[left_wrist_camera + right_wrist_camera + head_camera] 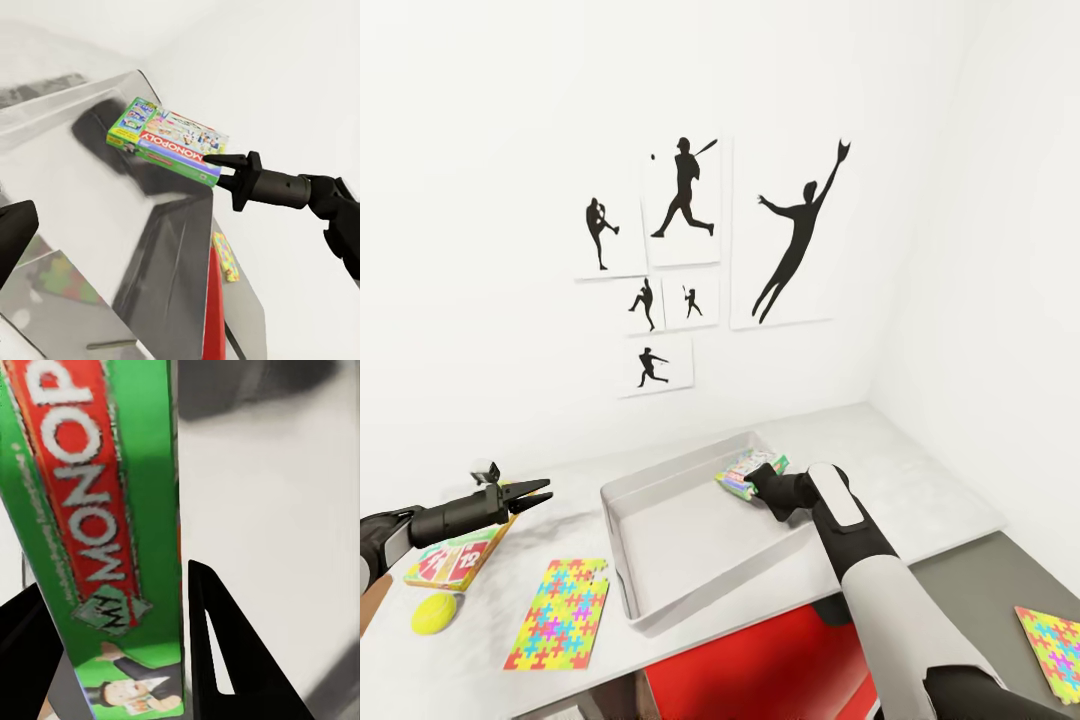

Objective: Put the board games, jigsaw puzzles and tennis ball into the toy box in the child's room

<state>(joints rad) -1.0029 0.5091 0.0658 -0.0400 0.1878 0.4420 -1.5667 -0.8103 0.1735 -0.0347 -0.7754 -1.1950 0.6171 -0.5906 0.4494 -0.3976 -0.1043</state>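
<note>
My right gripper (pixel 753 487) is shut on a green-edged Monopoly board game (pixel 750 472) and holds it roughly flat over the far right corner of the light-grey toy box (pixel 660 525). The right wrist view has the game (pixel 97 532) clamped between both fingers (pixel 225 660). From the left wrist camera the same game (pixel 169 139) hangs above the toy box (pixel 75 187). My left gripper (pixel 538 492) hovers open and empty over the SKIP-BO board game (pixel 455 560). A tennis ball (pixel 435 612) and a jigsaw puzzle (pixel 560 612) lie on the table (pixel 920 480) left of the toy box.
A second jigsaw puzzle (pixel 1050 640) lies on the darker lower surface at the right. Something red (pixel 760 670) sits under the table's front edge. The white wall with black sports silhouettes (pixel 680 230) stands close behind the table, and a side wall closes the right.
</note>
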